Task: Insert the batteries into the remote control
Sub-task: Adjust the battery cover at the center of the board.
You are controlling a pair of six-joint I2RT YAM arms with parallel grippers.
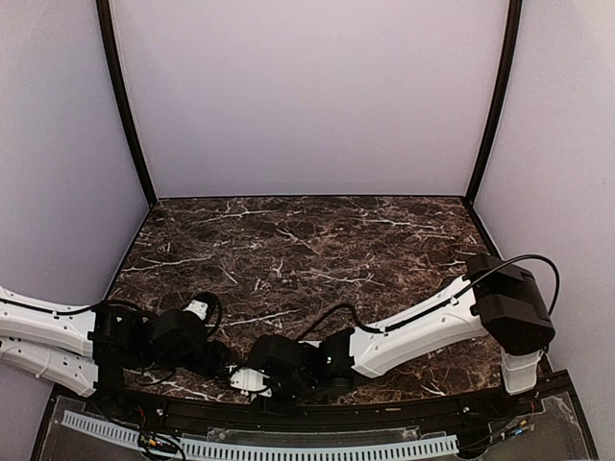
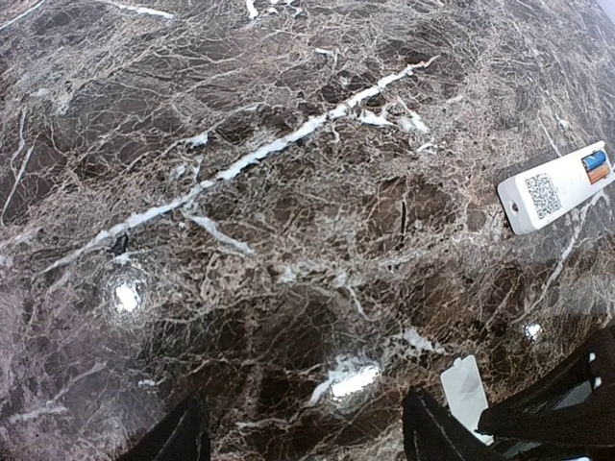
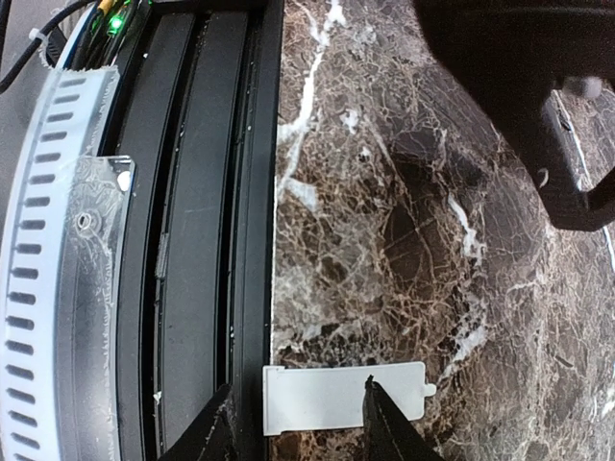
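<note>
The remote control, a slim white plastic bar, lies face down on the dark brown marble table with its code sticker up, in the near part of the scene beside the arms. At its end the open bay shows the 2 batteries, 1 blue and 1 orange small cylinder, side by side inside.

We judge the loading itself done and the closing step in hand. The small flat pale-grey rectangular cover lies loose at the table's near edge, apart from the remote. The right gripper hangs over it with fingers spread, 1 finger crossing it, grasping nothing we can see. The left gripper is released wide and empty.

Next we need a pinch on that thin flat piece, then its tab lined up with the bay.
</note>
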